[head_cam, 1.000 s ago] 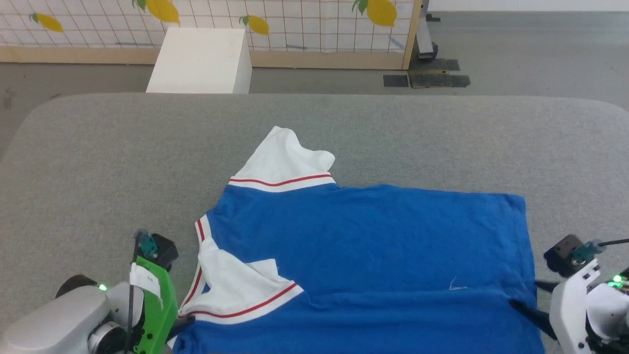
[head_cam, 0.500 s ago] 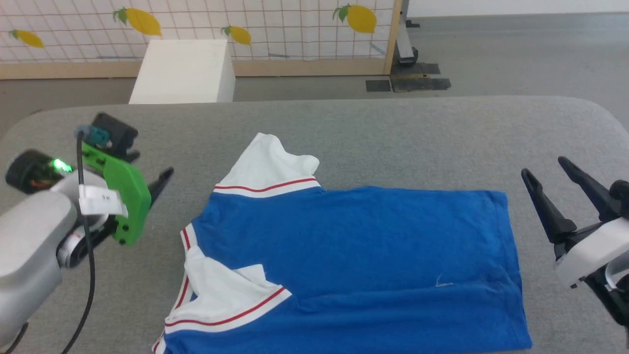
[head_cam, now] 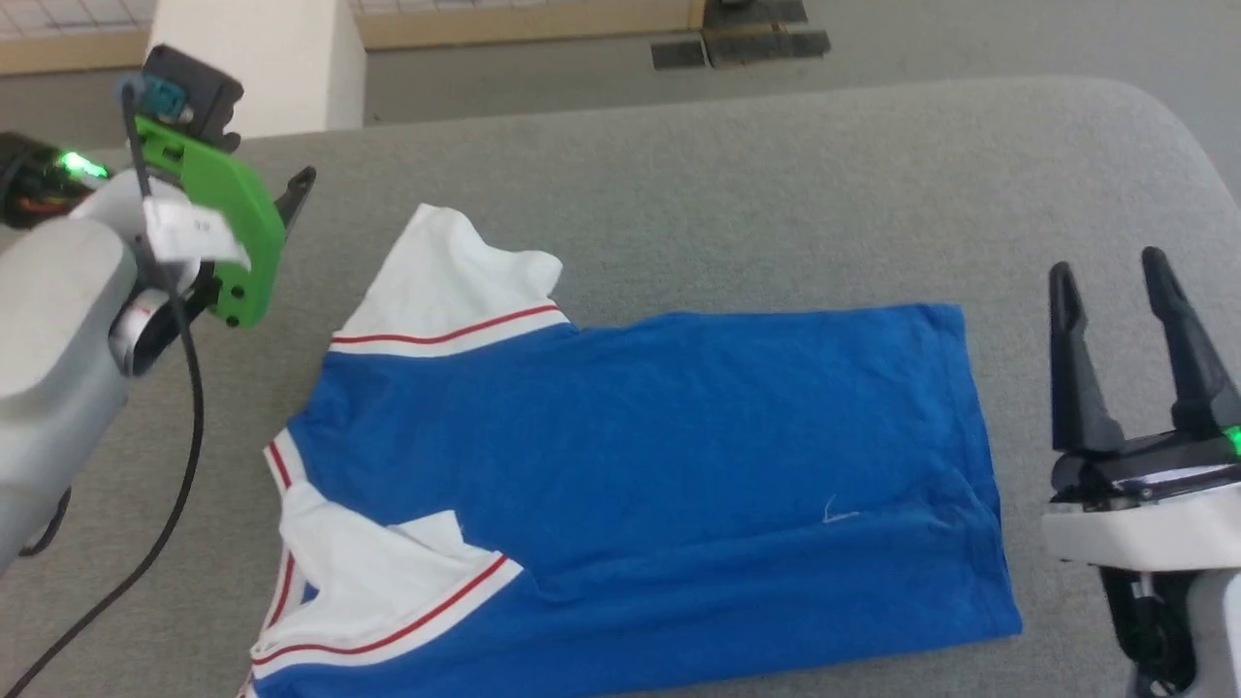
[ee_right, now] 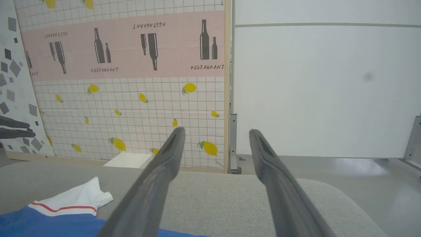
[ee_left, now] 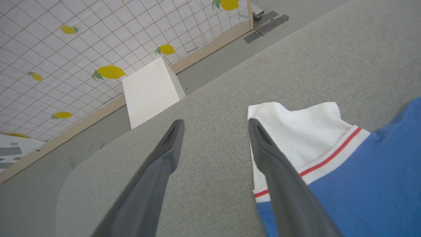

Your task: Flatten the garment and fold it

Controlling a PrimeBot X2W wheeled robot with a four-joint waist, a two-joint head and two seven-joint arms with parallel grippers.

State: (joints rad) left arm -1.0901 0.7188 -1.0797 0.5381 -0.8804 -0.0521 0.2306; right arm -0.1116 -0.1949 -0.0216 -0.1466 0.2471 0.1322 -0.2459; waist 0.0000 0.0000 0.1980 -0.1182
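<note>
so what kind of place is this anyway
Likely a staged indoor robot test room, not a real home or restaurant: printed partition screens with lemons and bottle art, a grey cloth-covered table holding one T-shirt, and a plain white box on bare grey floor.

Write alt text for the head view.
A royal-blue short-sleeved T-shirt with white, red-striped sleeves lies spread on a grey fabric-covered table. The open left gripper hovers beside its far sleeve; the open right gripper hangs off its hem edge, neither touching it.
</note>
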